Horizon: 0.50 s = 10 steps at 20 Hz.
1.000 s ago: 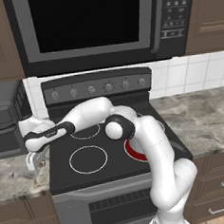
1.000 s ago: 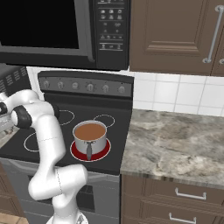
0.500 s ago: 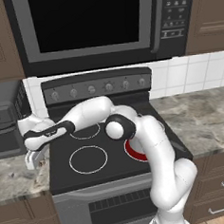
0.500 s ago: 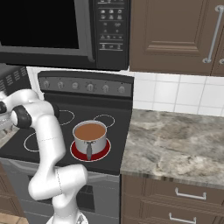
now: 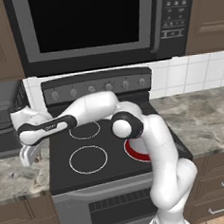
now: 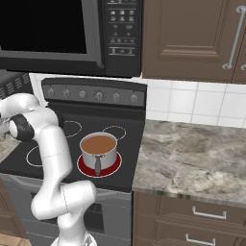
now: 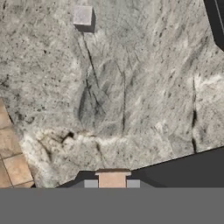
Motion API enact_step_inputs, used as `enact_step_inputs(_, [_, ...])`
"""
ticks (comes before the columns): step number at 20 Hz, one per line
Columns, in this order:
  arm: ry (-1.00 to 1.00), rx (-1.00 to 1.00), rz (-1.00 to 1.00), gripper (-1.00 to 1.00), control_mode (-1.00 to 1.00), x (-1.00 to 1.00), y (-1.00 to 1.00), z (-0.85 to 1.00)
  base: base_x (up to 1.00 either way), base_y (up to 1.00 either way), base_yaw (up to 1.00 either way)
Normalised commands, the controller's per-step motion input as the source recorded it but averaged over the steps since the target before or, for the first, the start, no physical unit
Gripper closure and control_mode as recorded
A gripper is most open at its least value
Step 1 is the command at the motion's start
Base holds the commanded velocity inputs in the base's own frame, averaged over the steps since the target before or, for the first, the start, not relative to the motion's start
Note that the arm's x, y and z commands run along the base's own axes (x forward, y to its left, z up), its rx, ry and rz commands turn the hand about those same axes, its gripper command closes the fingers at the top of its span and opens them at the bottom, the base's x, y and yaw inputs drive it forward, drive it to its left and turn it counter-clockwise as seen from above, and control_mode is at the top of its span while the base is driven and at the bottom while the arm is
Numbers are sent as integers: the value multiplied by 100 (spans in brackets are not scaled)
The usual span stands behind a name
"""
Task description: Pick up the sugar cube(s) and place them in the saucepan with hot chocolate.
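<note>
My gripper (image 7: 112, 183) is shut on a small tan sugar cube (image 7: 112, 178), held between the two fingertips at the bottom of the hand view. A second, paler sugar cube (image 7: 82, 16) lies on the grey marble counter (image 7: 131, 87) some way ahead of the fingers. From the left base view the gripper (image 5: 27, 156) hangs just above the counter strip (image 5: 14, 176) left of the stove. The saucepan with hot chocolate (image 6: 98, 150), silver with brown liquid and a dark handle toward the front, stands on the glowing red front-right burner. In the left base view my arm covers it.
The black stovetop (image 5: 89, 158) lies between the gripper and the saucepan, its edge showing as a dark corner (image 7: 216, 22). A microwave (image 5: 88, 25) hangs low over the stove. The counter's front edge drops to tan floor tiles (image 7: 13, 166). Marble counter (image 6: 192, 153) extends right.
The hand has risen slightly above the left counter with the cube between its fingers. Nothing else has moved.
</note>
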Motion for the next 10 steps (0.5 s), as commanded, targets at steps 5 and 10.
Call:
enact_step_inputs(5, [-8, 1, 0, 100, -100, -56, -7, 48, 0, 0, 0])
enact_step_inputs(10, [-9, 4, 0, 100, -100, -53, -28, 36, 0, 0, 0])
